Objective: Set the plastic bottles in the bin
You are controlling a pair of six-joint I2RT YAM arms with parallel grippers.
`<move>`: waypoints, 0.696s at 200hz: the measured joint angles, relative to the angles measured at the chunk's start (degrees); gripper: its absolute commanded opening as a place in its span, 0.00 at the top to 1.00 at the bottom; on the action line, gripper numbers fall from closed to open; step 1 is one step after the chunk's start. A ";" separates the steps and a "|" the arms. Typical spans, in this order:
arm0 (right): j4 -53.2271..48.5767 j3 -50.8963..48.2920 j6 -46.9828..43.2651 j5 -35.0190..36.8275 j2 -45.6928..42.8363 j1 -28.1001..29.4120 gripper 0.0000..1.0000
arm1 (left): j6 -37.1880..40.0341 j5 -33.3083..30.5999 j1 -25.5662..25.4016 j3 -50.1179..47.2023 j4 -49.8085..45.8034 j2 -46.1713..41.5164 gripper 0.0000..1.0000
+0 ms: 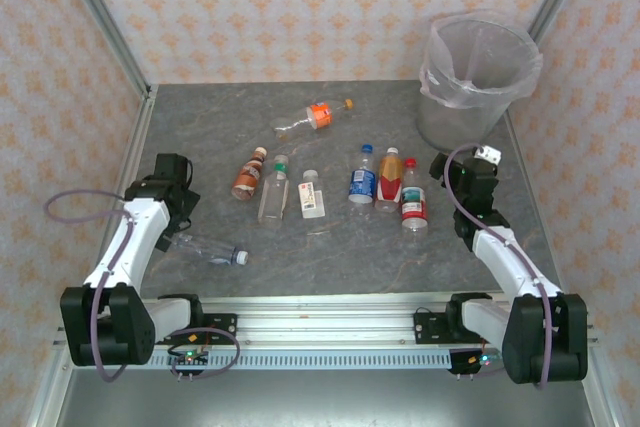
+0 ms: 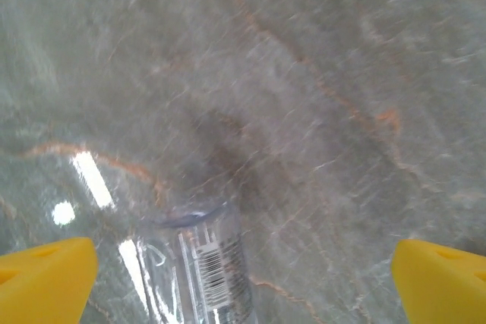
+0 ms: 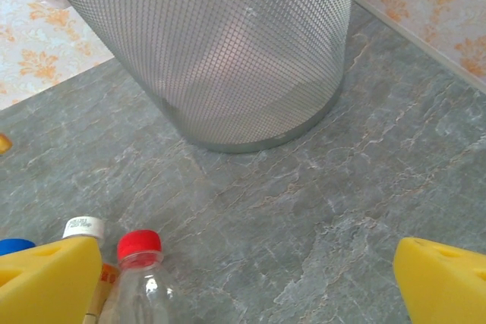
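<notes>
The bin (image 1: 478, 77) is a grey mesh basket lined with a clear bag and stands at the back right; its mesh wall (image 3: 220, 43) rises ahead in the right wrist view. Several plastic bottles lie mid-table: an orange-labelled one (image 1: 315, 117), a brown one (image 1: 249, 175), a blue-labelled one (image 1: 362, 176) and a red-labelled one (image 1: 413, 198). A clear bottle (image 1: 210, 249) lies by my left arm. My left gripper (image 1: 172, 179) is open, and the clear bottle's end (image 2: 201, 263) shows between its fingers (image 2: 45, 278). My right gripper (image 3: 250, 278) is open over bare table, with the red-capped bottle (image 3: 140, 278) beside its left finger.
Patterned walls with metal rails close in the table on the left, back and right. A clear green-capped bottle (image 1: 273, 190), a small white-labelled one (image 1: 312, 194) and an orange-labelled one with a white cap (image 1: 389, 179) lie among the others. Bare grey table (image 1: 330, 267) runs along the front.
</notes>
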 measured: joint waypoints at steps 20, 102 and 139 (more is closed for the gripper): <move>-0.39 0.11 0.42 -1.22 0.02 0.00 0.01 | -2.54 1.55 1.62 -2.16 -0.11 1.57 0.00; -0.55 0.11 0.90 -2.25 0.02 0.00 0.01 | -7.37 6.36 2.27 -5.68 5.27 10.69 0.17; -0.55 0.11 0.90 -2.54 0.02 0.00 0.01 | -8.11 7.08 2.27 -7.87 9.25 10.99 0.27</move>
